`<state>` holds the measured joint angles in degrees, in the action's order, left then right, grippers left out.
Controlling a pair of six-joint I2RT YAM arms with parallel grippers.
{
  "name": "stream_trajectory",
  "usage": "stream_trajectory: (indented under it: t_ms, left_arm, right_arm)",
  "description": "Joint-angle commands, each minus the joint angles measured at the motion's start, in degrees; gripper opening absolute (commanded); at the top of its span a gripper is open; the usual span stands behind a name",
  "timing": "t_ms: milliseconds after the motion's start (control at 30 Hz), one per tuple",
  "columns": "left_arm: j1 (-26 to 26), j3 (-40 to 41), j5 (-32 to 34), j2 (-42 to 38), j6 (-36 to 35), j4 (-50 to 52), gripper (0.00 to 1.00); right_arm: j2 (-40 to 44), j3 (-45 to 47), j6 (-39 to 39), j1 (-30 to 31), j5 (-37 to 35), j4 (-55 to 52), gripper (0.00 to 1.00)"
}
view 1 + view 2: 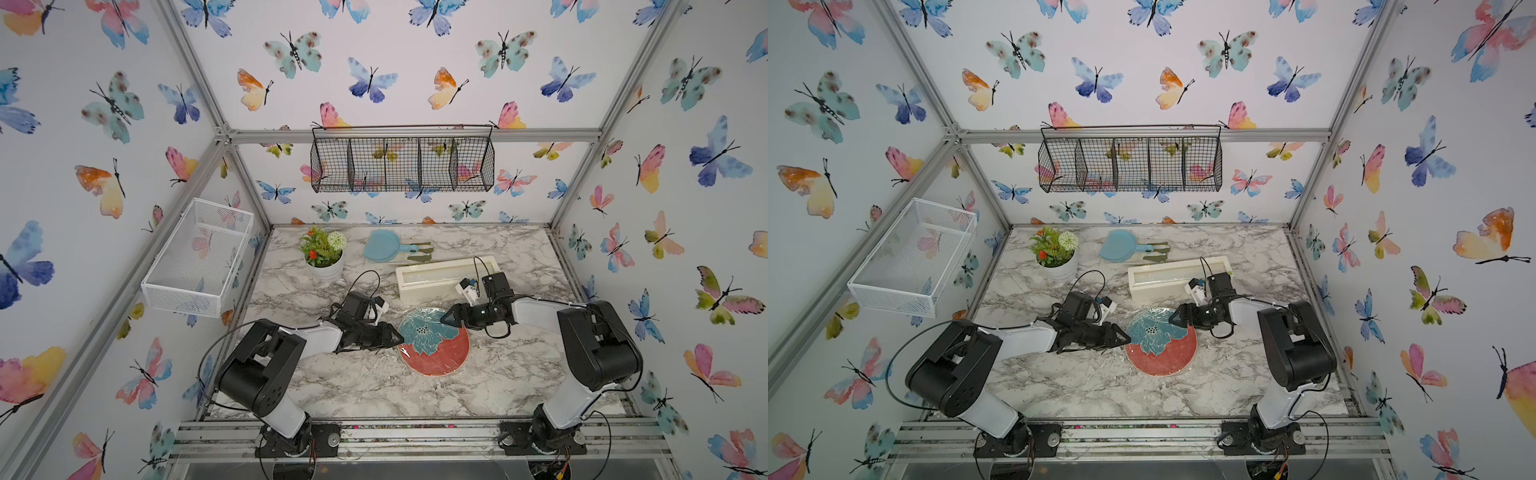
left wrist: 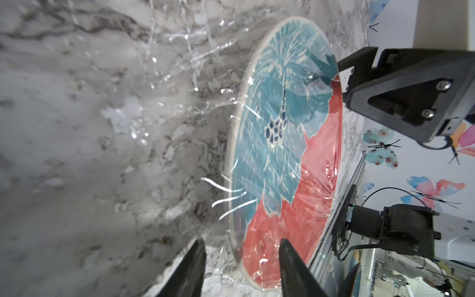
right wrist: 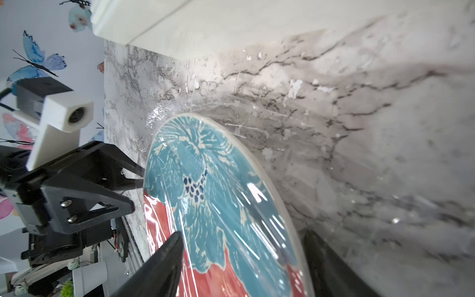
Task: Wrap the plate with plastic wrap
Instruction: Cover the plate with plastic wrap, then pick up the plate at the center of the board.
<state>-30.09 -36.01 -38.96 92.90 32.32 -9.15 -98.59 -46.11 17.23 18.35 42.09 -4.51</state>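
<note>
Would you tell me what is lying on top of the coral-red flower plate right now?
Clear, wrinkled plastic wrap lies over the face of the plate and spills past its rim onto the marble table. Whether the film is tucked under the plate cannot be seen, because the plate hides its underside.

Flat on the marbled table (image 3: 372, 90): the plate (image 3: 218, 205), under glossy plastic wrap (image 3: 156, 115) creased across the flower and lying past the rim onto the marble. Right jaws spread wide, astride the near rim, one tip over the plate, one beside it. Left jaws at the opposite rim, tips narrowly apart. Cream dispenser box (image 3: 180, 20) beyond, close behind the plate.
</note>
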Motion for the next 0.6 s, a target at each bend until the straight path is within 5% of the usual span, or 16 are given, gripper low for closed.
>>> stream_trajectory:
  t_ms: [0, 333, 567]
  left_arm:
    - [-0.53, 1.19, -2.46, 2.13, 3.59, -7.66, 0.38]
    - [-2.38, 1.07, -1.21, 5.53, 7.57, -14.45, 0.17]
    - [-2.52, 0.7, -1.04, 4.71, 8.36, -16.25, 0.15]
  right_arm:
    - [-1.22, 2.47, 3.62, 0.68, 4.96, 3.76, 0.7]
    - [-0.91, 6.53, 12.17, 1.23, 11.8, 15.22, 0.46]
    - [-1.06, 6.58, 14.58, 2.04, 14.3, 19.07, 0.28]
